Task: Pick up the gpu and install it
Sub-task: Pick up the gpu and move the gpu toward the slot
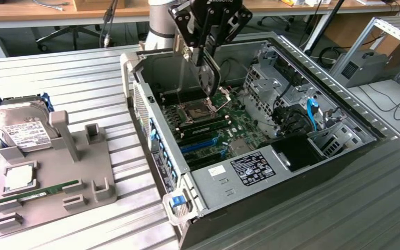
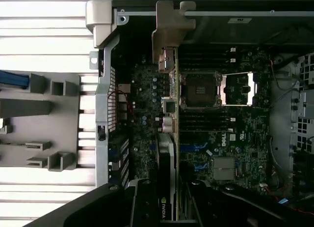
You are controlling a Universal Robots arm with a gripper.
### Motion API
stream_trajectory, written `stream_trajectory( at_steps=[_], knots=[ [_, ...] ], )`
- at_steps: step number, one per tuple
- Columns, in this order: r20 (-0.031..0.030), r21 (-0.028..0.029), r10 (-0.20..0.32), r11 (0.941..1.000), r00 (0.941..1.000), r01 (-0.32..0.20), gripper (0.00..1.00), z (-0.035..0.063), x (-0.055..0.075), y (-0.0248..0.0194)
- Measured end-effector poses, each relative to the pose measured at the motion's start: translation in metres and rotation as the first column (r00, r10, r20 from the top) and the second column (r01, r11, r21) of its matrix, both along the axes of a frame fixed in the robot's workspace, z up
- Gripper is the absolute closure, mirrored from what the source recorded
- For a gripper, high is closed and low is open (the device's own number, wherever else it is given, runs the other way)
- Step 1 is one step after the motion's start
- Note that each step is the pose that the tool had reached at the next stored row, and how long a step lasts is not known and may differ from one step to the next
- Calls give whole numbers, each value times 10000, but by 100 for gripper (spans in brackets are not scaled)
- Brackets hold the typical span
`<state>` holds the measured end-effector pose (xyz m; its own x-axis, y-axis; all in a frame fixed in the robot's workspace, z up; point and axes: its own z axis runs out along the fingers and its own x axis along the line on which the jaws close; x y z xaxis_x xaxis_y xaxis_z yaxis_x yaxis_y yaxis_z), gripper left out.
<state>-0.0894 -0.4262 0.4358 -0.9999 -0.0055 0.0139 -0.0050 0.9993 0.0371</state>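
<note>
Here the claw (image 1: pixel 206 61) grips the gpu (image 2: pixel 166 158), logo (image 2: pixel 163 208) legible in wrist view.

arm (image 1: pixel 160 23): upright | gripper (image 1: pixel 205 56): pointing straight down | fingers (image 2: pixel 144 202): clamped on the gpu (image 1: pixel 214 83), held edge-down

Both views look down into the case (image 1: pixel 290 208).

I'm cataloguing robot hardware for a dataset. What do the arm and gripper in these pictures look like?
The light-grey cylindrical arm is a smooth, rounded tube. The matte black gripper is built from angular linkage bars joined by visible pivot bolts. It is wide at the top and narrows downward, with white lettering across its upper body.
</note>
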Motion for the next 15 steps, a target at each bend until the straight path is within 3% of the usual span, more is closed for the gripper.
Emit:
stream_trajectory(
  at_steps=[15],
  knots=[
    [-1, -1, 156, 9999, 9999, -156, 73, 1, 535, 22]
  ],
)
